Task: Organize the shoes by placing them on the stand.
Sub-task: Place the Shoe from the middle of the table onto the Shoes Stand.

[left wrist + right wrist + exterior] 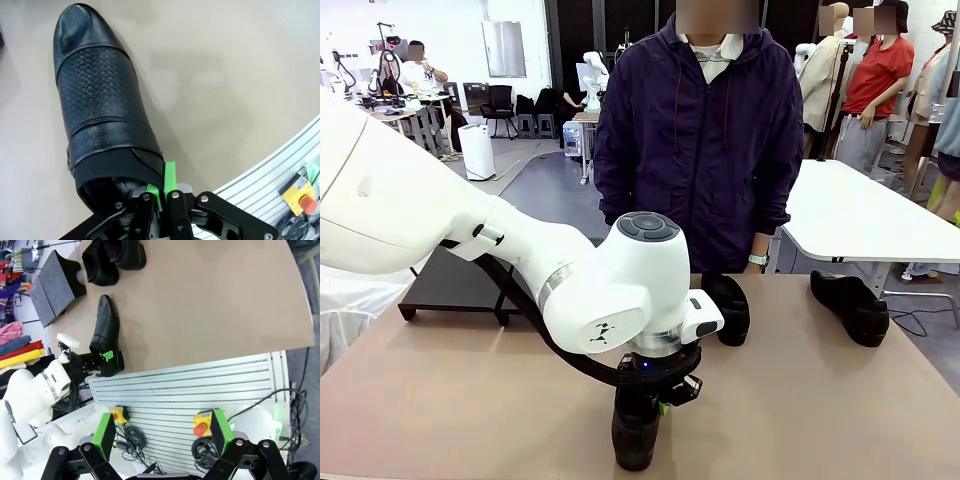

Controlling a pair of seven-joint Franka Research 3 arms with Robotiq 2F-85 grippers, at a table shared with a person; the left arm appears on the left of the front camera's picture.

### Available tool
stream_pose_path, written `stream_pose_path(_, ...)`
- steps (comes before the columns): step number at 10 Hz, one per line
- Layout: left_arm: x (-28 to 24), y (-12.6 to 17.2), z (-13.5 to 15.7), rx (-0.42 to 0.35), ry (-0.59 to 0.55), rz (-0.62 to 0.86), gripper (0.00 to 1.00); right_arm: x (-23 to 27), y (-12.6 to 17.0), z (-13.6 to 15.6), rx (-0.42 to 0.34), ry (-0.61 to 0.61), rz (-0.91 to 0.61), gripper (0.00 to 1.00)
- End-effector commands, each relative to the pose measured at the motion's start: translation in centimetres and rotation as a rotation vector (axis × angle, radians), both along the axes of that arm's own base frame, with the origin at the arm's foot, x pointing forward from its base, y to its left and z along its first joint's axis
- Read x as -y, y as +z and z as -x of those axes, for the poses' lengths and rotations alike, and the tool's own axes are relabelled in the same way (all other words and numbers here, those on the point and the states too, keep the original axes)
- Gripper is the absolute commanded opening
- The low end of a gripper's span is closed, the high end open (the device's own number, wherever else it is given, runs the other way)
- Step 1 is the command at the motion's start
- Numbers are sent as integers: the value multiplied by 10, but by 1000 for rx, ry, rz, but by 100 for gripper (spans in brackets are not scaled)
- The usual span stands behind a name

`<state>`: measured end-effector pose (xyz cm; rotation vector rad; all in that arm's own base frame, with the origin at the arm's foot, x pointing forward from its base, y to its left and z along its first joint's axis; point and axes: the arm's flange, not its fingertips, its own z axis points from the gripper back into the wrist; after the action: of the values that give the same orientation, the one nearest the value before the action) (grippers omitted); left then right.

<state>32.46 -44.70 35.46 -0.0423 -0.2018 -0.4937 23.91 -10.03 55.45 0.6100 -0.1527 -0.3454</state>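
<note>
- Shoe (634,442) is nearest, on or just off the surface (820,400), well apart from the stand (450,285), to the stand's right and toward the robot's edge.
- Left fingers (165,185) are pressed together on the shoe's heel rim, pinching it. The toe points away from the wrist.
- Can't tell whether the sole is touching the surface or is just off it.
- Right fingers (104,435) are spread with nothing between them, high over the robot's side and well apart from the stand.
- Second shoe (732,308) and third shoe (852,305) lie right of the stand, on the far side near the person (700,150).
- No shoe on the part of the stand that shows; the arm hides some of it.
- Step, as I judge it: the shoe is grasped and the lift and carry come next. Placing looks barely begun.
- Next move: raise the shoe, swing it left and away to the stand, and set the sole flat at one end, leaving room for the others.
- The thin rim grip may let the shoe tilt.
</note>
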Motion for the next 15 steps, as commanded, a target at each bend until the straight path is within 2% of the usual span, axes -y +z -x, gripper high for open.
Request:
stream_pose_path(1, 6, -2, -4, 3, 9, -24, 0, 0, 2, 0, 15, 12, -20, 100)
stream_pose_path(4, 1, 1, -5, 14, 35, -26, 0, 0, 2, 0, 15, 12, -20, 100)
stream_pose_path(5, -7, 12, -7, 34, 65, -24, 0, 0, 2, 0, 15, 12, -20, 100)
stream_pose_path(6, -19, 35, -8, 67, 93, -17, 0, 0, 2, 0, 15, 12, -20, 100)
stream_pose_path(9, -78, 145, 11, 163, 197, -5, 0, 0, 2, 0, 15, 12, -20, 100)
stream_pose_path(10, -95, 165, 17, 191, 239, -23, 0, 0, 2, 0, 15, 12, -20, 100)
stream_pose_path(13, -160, 200, 36, 246, 469, -83, 0, 0, 2, 0, 15, 12, -20, 100)
stream_pose_path(15, -188, 202, 55, 256, 520, -17, 0, 0, 2, 0, 15, 12, -20, 100)
